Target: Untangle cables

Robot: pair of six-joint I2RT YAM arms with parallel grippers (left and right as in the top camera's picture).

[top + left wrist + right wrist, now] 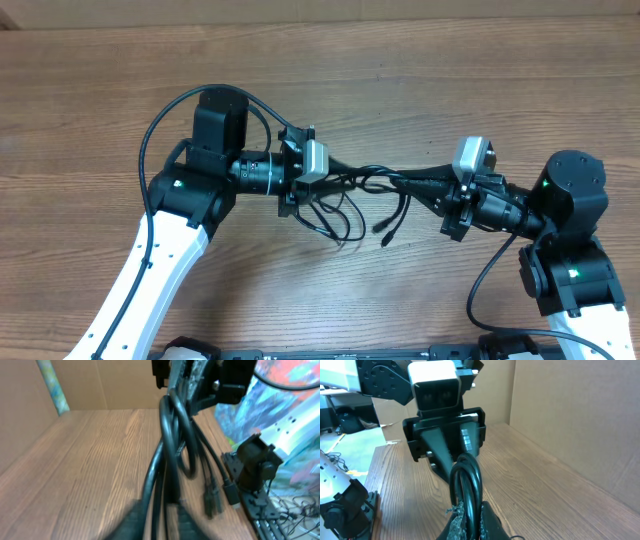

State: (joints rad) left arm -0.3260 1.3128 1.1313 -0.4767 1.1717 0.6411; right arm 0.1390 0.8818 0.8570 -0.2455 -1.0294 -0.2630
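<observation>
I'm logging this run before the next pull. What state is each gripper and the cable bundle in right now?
left gripper: shut on the cables.
right gripper: shut on the cables.
cables: tangled, stretched between both grippers, loops and plug ends hanging loose.

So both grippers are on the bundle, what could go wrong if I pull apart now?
The left gripper and right gripper each seem clamped on several strands of the cables at once, so pulling apart may tighten the knot instead of freeing a cord. The dangling plug ends could also snag in the hanging loops.
</observation>
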